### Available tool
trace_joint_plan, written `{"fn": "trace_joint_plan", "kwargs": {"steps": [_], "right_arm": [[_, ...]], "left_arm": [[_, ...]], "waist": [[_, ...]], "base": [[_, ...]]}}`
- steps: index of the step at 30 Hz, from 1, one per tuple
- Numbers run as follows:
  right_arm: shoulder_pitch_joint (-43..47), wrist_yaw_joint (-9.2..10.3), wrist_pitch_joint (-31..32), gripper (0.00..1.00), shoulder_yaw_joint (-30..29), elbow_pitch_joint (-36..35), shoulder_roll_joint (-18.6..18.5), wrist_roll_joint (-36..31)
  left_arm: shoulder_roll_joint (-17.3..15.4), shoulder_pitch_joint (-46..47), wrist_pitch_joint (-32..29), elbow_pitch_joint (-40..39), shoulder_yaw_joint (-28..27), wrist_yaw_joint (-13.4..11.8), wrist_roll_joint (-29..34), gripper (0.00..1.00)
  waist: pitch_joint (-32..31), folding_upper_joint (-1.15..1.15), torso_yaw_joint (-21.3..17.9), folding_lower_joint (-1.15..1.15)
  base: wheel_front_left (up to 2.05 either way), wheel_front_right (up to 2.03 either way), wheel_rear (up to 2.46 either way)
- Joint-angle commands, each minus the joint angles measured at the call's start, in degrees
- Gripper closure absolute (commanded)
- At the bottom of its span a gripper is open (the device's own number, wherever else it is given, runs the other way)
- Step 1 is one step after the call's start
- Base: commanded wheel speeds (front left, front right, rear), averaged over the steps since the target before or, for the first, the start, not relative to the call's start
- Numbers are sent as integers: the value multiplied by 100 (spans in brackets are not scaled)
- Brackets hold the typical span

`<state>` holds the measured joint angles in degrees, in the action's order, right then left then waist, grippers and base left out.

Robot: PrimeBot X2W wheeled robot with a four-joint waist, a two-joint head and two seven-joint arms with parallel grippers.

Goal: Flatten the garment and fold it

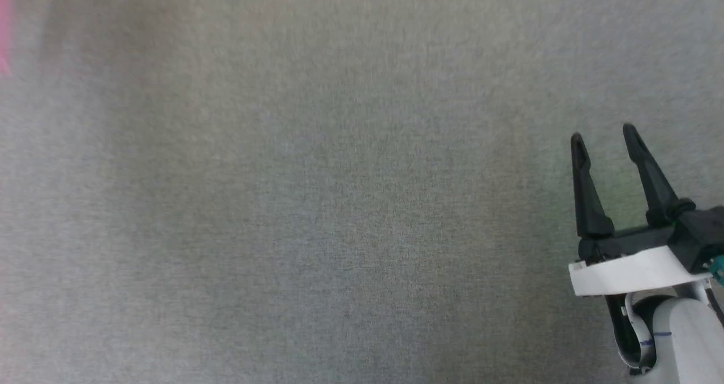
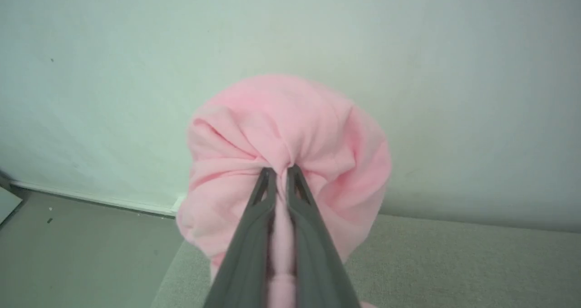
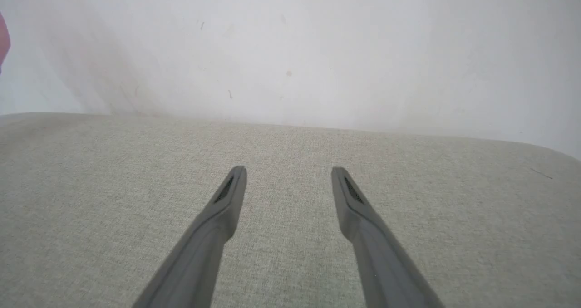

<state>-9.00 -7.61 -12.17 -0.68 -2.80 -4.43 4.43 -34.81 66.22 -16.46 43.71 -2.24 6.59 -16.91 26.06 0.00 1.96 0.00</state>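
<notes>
Black, long fingers of our right gripper (image 1: 602,133) sit nearest us, at the near right of the head view. They are spread wide with nothing between them. We judge it waits there to take a second hold once the cloth comes over. Beneath and beyond it runs the grey woven surface (image 1: 283,203), bare across the middle, where we would expect the flattening and folding to happen.

Further off to the left, our left gripper (image 2: 281,172) is clenched on the garment (image 2: 290,117). In the left wrist view the two fingers meet on a pinch of the light-pink knit. The cloth puckers around the tips and a strip of it runs back between the fingers. The bundle looks lifted off the surface, though we cannot tell whether its lower end touches. Held by one gathered point it is nowhere near flat, so we judge the task to be at its start: cloth picked up, spreading not yet done. A pink sliver at the far left edge of the head view is probably the same garment.

Farthest away stands the pale wall (image 2: 431,49), with grey floor (image 2: 68,249) at its foot, left of the surface. We see no label, brand or readable writing anywhere, and the folds show plain pink.
</notes>
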Motion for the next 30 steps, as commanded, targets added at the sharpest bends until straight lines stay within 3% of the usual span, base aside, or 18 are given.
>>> {"fn": "trace_joint_plan", "kwargs": {"steps": [1,6,12,22,30], "right_arm": [[75,12,-33,0,-56,24,39,-4],[292,12,-44,0,-228,23,123,-33],[633,12,38,0,-437,-50,152,0],[1016,12,171,0,-541,-182,154,216],[1136,12,201,0,-505,-182,155,285]], "left_arm": [[87,124,252,-74,115,46,74,100],[527,135,881,-399,542,59,237,100],[1296,-457,1045,-1057,954,34,191,100],[2399,-2492,735,-2397,2008,30,102,100],[2771,-4276,627,-2733,3162,68,-12,100]], "waist": [[-688,0,10,0],[-1248,0,-144,0],[-1778,0,-516,0],[-2006,0,-1319,0],[-1984,0,-1630,0]], "base": [[0,0,0],[0,0,0],[0,0,0],[0,0,0],[0,0,0]]}}
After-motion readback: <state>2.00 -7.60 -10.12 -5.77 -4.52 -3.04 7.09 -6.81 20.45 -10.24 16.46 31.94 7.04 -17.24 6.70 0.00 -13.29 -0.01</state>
